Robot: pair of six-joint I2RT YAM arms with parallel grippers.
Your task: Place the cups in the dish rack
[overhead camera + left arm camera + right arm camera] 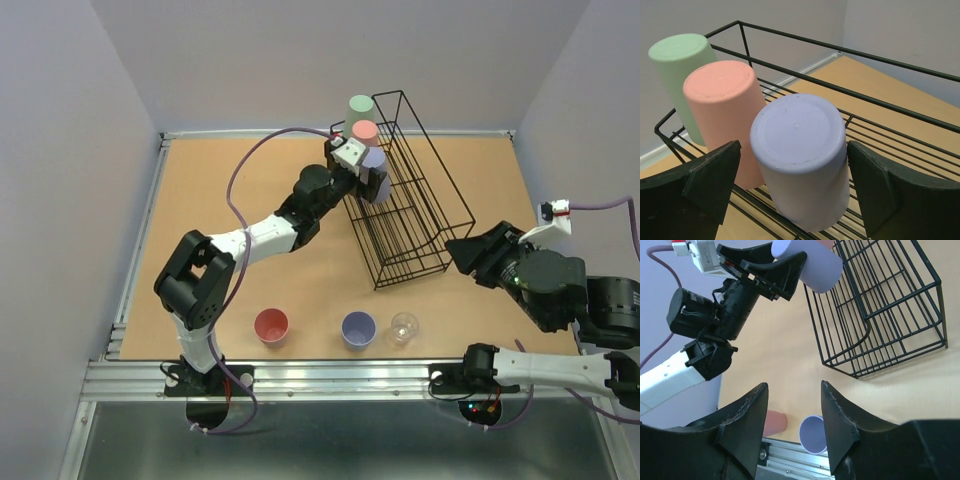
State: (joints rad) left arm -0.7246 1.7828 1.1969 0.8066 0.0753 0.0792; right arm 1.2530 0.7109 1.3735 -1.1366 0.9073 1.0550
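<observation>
Tan wooden desk point(190, 190), with a metal rail point(330, 375) along its near edge; pale walls point(60, 150) enclose the other three sides.

Three cups are seen bottom-up on the wires of the dish rack point(880, 97), set in a row: a pale green cup point(677, 70) farthest, a salmon-red cup point(722, 100) next, a lavender-blue cup point(800, 150) nearest. The lavender-blue cup is flanked by the fingers point(712, 182) of the left pincer point(792, 165), which are spread wide, with a gap seen at the left-hand finger. The tan desk point(880, 75) is seen through the wires.
</observation>
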